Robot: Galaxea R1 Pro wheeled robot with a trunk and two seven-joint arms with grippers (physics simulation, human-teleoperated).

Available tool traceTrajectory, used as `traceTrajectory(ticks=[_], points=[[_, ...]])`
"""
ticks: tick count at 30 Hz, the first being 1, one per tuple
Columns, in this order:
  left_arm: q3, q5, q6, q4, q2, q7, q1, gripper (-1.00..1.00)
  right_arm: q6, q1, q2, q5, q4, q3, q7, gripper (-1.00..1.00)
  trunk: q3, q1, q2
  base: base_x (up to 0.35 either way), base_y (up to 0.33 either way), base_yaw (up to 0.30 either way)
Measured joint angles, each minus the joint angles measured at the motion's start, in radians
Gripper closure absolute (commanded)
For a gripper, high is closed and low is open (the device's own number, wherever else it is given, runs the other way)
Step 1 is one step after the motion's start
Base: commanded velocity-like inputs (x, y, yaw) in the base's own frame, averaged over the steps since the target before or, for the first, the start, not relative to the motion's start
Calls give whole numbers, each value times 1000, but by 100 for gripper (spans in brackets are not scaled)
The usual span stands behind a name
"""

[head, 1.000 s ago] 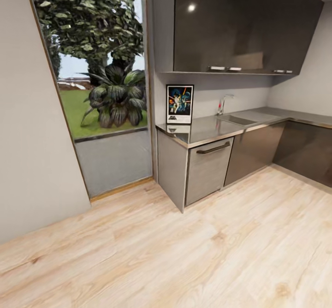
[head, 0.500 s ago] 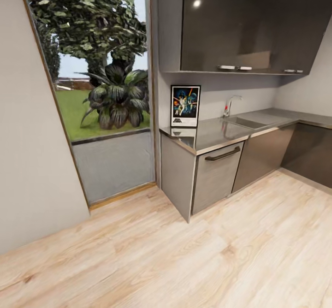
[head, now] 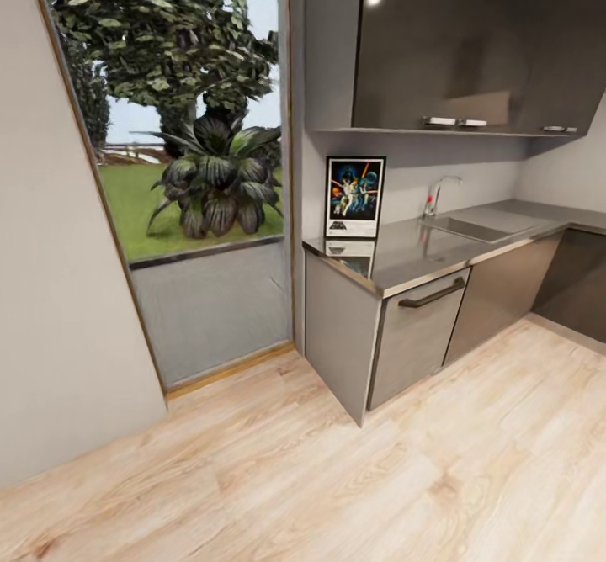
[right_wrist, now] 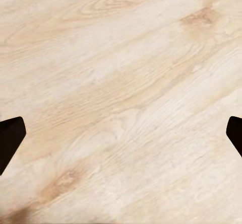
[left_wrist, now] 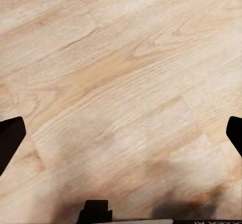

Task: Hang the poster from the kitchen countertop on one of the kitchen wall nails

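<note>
Head view: poster (head: 354,197) upright on kitchen countertop (head: 438,248), against wall.

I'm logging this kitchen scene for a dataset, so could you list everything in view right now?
poster: one, dark blue art, white border, upright against the wall at the countertop's end.
kitchen countertop: one, glossy grey.
sink: one, inset in the countertop.
tap: one, silver, behind the sink.
upper cabinets: dark, glossy.
window: one, beside the cabinets.
floor: light wood.
left gripper: black fingertips, wide apart.
right gripper: same, above floor.
</note>
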Motion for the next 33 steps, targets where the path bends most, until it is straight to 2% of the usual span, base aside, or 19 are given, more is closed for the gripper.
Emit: traceTrajectory(ticks=[15, 23, 33], points=[[1, 1, 1, 0, 0, -1, 0, -100, 0, 0, 1, 0, -2, 1, 0, -100, 0, 0, 0, 274, 255, -16], [0, 0, 1, 0, 0, -1, 0, -100, 0, 0, 1, 0, -2, 1, 0, -100, 0, 0, 0, 252, 252, -249], [0, 0, 1, 0, 1, 0, 0, -100, 0, 0, 1, 0, -2, -2, -1, -100, 0, 0, 0, 139, 126, -257]])
